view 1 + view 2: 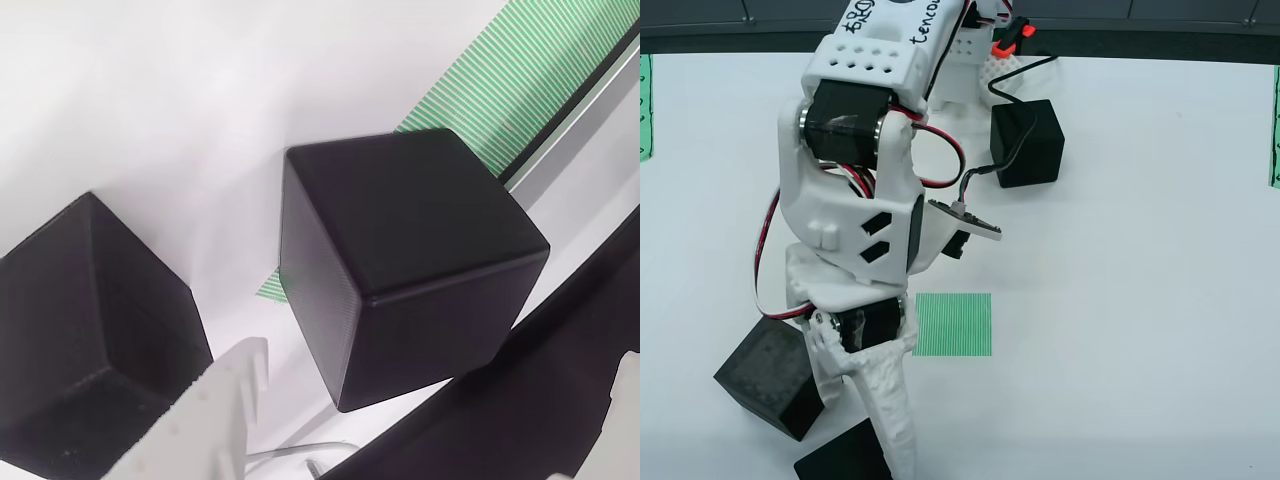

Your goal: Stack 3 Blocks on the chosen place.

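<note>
- The blocks are lying apart on the white worktop (1140,300), none stacked; the overhead view is showing three.
- The claw (880,430) is pointing down at the near edge of the worktop in the overhead view, its white toothed finger (892,415) reaching between two of the blocks.
- The claw is standing wide open. No block is visibly being gripped.
- In the close view the same toothed finger (225,400) is rising from the bottom edge, in the gap between a left block (90,340) and a centre block (410,270).
- Both of these blocks are resting on the white surface, near the finger; whether either is touching it is unclear.
- In the overhead view one block (765,375) is sitting just left of the claw, turned corner-on, and another black block (845,455) is being cut off by the bottom edge, right against the finger.
- The third block (1025,140) is standing well apart at the top, beside the arm's base, with a black cable running over it.
- A green-striped patch (953,323) is lying bare just right of the arm's lower part.
- In the close view green stripes (520,90) are showing behind the centre block and again at its lower-left foot; whether that block is standing on them is unclear.
- More green strips (645,105) are sitting at the side edges of the overhead view.
- A large black panel (560,400) is crossing the lower right corner of the close view.
</note>
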`<state>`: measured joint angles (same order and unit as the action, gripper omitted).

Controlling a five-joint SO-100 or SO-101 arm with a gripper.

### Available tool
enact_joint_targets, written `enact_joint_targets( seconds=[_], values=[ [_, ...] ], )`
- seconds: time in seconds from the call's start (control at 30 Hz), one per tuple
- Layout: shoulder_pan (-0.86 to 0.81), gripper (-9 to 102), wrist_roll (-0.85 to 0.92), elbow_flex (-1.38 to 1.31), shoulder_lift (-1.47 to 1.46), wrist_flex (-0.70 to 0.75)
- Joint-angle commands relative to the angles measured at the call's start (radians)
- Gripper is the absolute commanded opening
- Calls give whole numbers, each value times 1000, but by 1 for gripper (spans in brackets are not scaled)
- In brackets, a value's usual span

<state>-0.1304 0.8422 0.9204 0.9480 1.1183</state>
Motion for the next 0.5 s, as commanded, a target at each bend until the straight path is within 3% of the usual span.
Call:
enact_joint_targets(
  seconds=[0.0, 0.47],
  values=[
    [2, 43, 0, -81, -9, 11],
    [8, 43, -31, -202, -115, 51]
  ],
)
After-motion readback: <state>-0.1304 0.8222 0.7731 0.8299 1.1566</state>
